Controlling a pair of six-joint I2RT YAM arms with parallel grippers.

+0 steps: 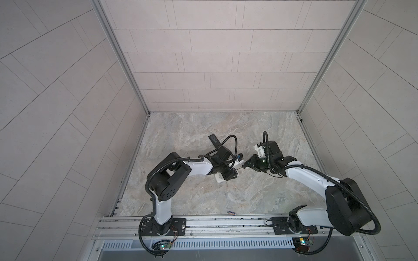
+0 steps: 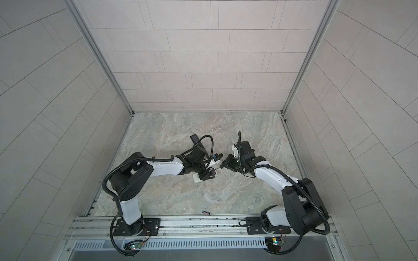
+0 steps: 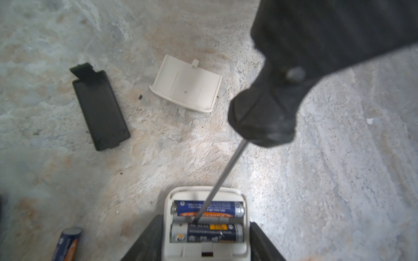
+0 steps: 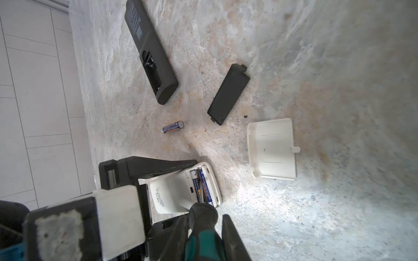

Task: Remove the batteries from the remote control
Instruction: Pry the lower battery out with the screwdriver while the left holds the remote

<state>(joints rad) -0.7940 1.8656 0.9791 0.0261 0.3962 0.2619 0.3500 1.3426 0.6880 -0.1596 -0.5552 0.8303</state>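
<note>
My left gripper [image 3: 204, 253] is shut on a white remote control [image 3: 203, 191], whose back compartment lies open. Two batteries [image 3: 210, 209] [image 3: 207, 233] sit side by side in it. My right gripper [image 4: 203, 237] is shut on a green-handled screwdriver [image 4: 203, 244]. Its thin shaft [image 3: 222, 174] slants down, and the tip rests in the groove between the two batteries. A loose battery [image 4: 173, 127] lies on the table beside the left gripper. Another battery [image 1: 231, 212] lies near the front rail. In both top views the grippers [image 1: 228, 175] [image 1: 247, 165] meet at mid-table.
A black remote [image 4: 150, 49] lies further back with its compartment open. Its black cover [image 4: 228, 93] and a white cover [image 4: 271, 149] lie flat on the marbled table beyond the held remote. Tiled walls close in the left, right and back.
</note>
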